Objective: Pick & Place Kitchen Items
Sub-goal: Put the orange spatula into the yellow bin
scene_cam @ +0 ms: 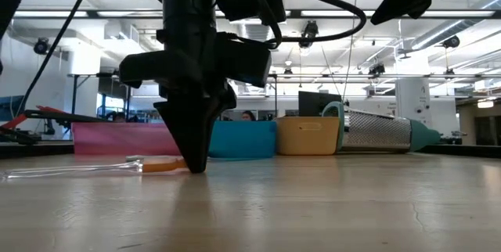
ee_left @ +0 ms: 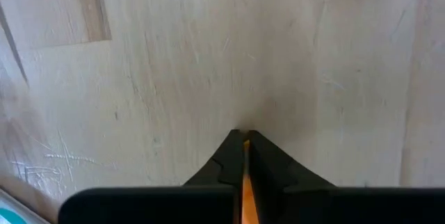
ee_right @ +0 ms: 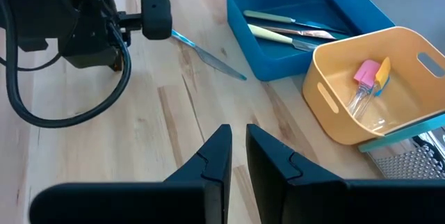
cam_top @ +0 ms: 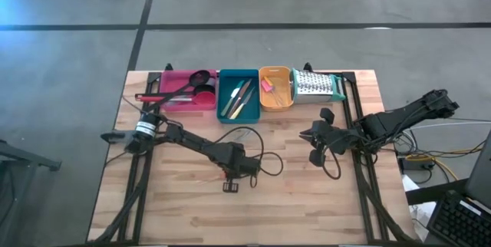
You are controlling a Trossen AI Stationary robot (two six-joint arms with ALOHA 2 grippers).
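left gripper (scene_cam: 194, 166): down on the worktop (cam_top: 307, 201) mid-table, tips touching the wood, jaws pressed together on something thin and orange. In the left wrist view you can see an orange sliver (ee_left: 246, 189) squeezed right between the fingers (ee_left: 226, 158).

what it's pinching: looks like the orange-handled utensil (scene_cam: 160, 165) lying flat in the low view, orange end at the jaws, clear thin part running out to the left along the worktop. Can't tell exactly what kind of utensil it is.

long axis: flat on the wood, roughly sideways across the low view, so the jaws grip it across the handle end, not the middle. My guess is the clear end will droop or swing when it goes up.

where it has to go: trays are along the far edge: pink tray (cam_top: 178, 86), blue tray (cam_top: 238, 93), orange tray (cam_top: 276, 87). All well apart from the grip, toward the far side.

right gripper (ee_right: 238, 146): hovering over the right part of the worktop, jaws nearly together with a thin gap, holding nothing.

nearer arm: left, obviously, it's already on it.
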